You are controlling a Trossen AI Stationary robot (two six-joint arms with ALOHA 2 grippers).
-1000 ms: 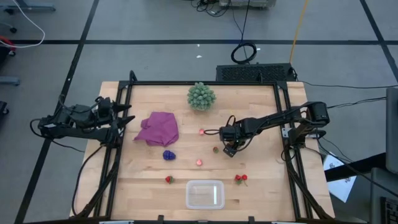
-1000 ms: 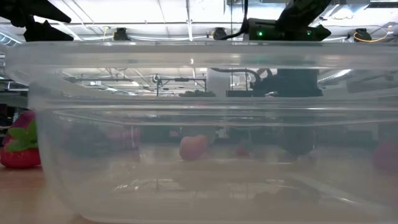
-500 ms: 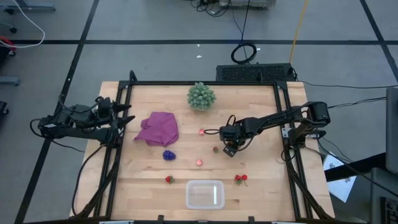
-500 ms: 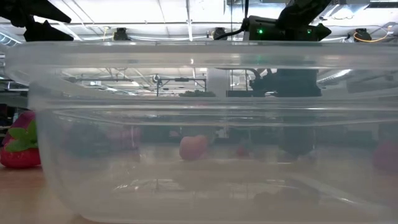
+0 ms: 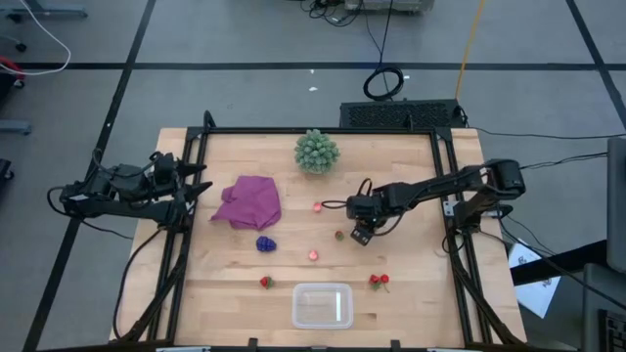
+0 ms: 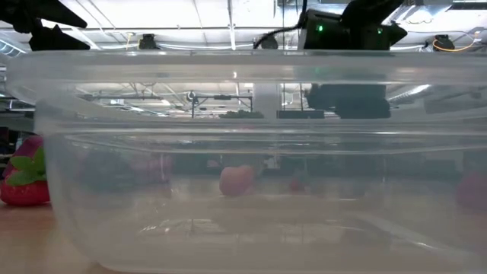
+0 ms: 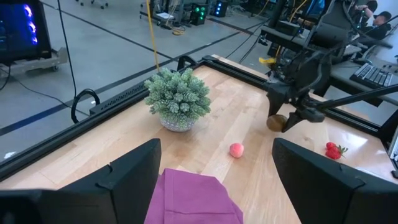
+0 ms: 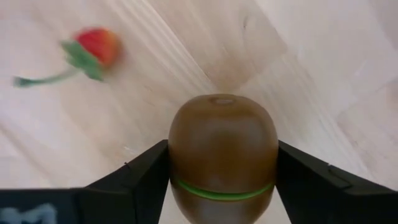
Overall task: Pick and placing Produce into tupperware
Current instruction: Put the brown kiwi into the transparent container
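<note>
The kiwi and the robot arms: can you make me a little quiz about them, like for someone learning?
1. True or false: the right pincer is shut on the kiwi.
2. Which is nearest the tub in the high view? A) bushy ball B) cloth C) the berry with the green leaf
3. Fill in: the left pincer waits at the table's left edge, its fingers ____.

Key
1. True: the two dark fingers press both sides of the kiwi.
2. C: it lies just off the tub's right corner; the ball and cloth are farther back.
3. Open, with nothing between them.
</note>
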